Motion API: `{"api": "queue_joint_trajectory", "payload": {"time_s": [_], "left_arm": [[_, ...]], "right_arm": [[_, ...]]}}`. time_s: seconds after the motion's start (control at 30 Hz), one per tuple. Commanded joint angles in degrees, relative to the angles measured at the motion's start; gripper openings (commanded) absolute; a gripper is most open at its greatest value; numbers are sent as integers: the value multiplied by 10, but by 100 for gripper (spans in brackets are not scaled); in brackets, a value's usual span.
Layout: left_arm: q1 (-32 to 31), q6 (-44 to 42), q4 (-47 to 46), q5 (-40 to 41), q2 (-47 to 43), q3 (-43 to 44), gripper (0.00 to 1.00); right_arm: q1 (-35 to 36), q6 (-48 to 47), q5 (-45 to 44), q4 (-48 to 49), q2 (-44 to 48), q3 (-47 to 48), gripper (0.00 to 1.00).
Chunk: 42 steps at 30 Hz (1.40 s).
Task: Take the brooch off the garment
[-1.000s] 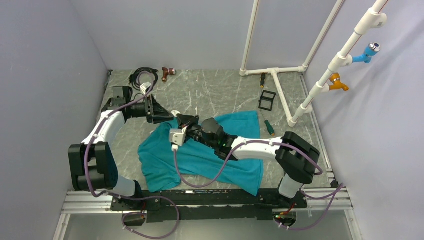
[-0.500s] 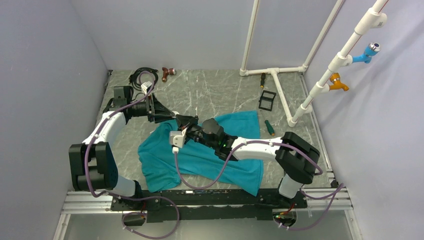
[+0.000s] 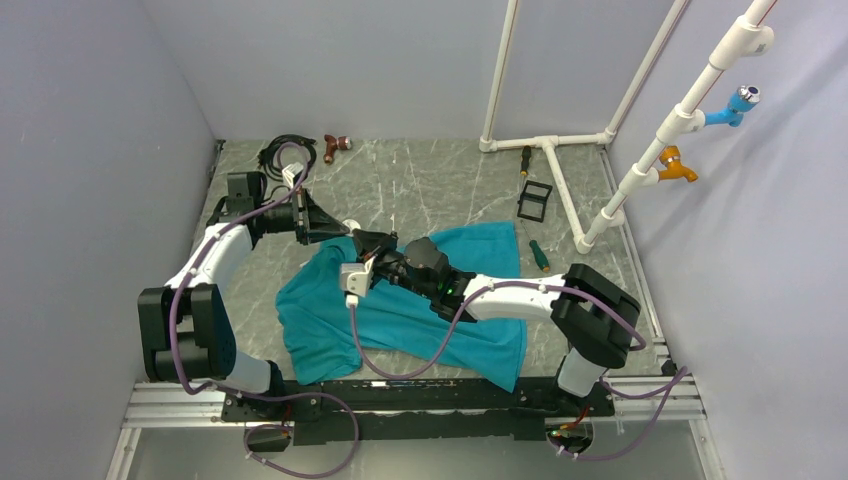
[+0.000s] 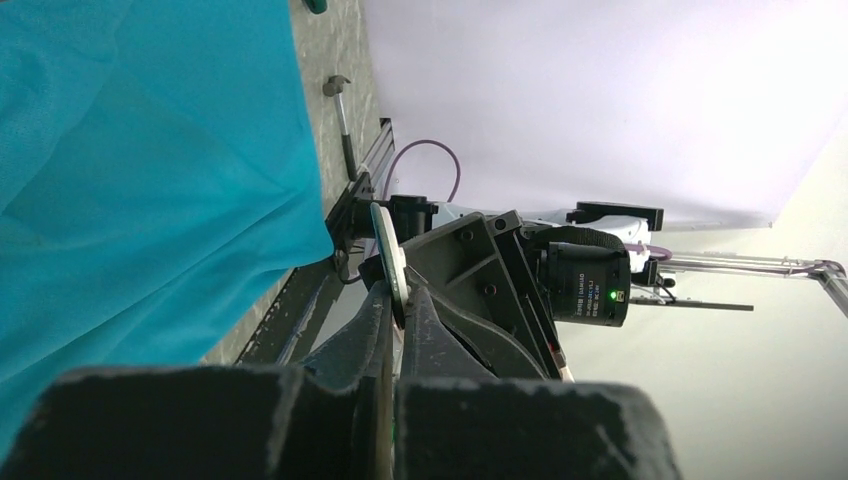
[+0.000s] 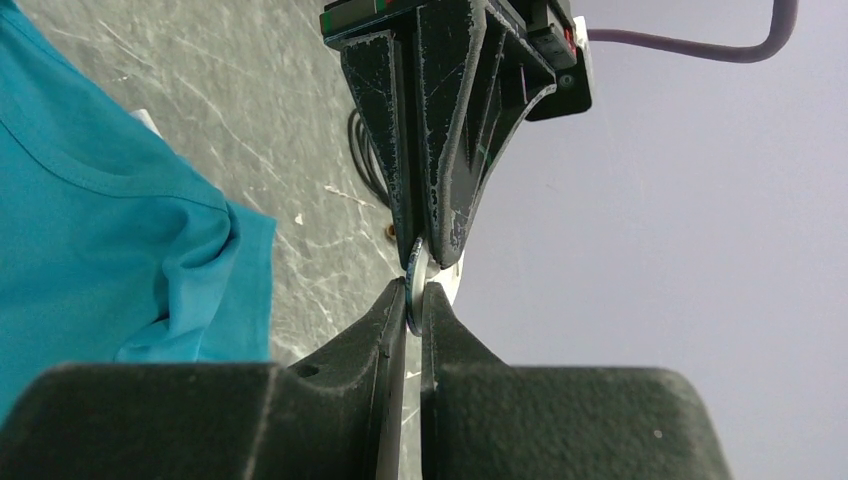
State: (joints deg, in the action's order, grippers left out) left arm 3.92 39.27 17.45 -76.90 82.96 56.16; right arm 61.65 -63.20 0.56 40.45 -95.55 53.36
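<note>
Left arm edged rightward; left jaws and right jaws seem clamped on the brooch.

At lower centre the left gripper pinches the brooch (a thin disc, seen edge-on); the garment fills the frame's upper left.

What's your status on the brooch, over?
Left gripper and right gripper both shut on the brooch, tip to tip. Brooch clear of the garment. Nothing blocking in view.
</note>
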Motion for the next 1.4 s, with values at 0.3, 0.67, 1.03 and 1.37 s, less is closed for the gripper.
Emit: {"api": "queue_joint_trajectory", "payload": {"time_s": [0.3, 0.67, 1.03, 1.37], "left_arm": [[0, -127, 74, -16, -15, 25, 0], [1, -304, 184, -25, -6, 71, 0], [0, -436, 225, -40, -22, 91, 0], [-4, -469, 231, -45, -43, 86, 0]], "right_arm": [[-14, 104, -19, -46, 60, -3, 57], [-145, 446, 229, -473, 110, 161, 82], [-242, 770, 597, -439, -13, 282, 70], [-241, 901, 657, -328, -68, 304, 58]]}}
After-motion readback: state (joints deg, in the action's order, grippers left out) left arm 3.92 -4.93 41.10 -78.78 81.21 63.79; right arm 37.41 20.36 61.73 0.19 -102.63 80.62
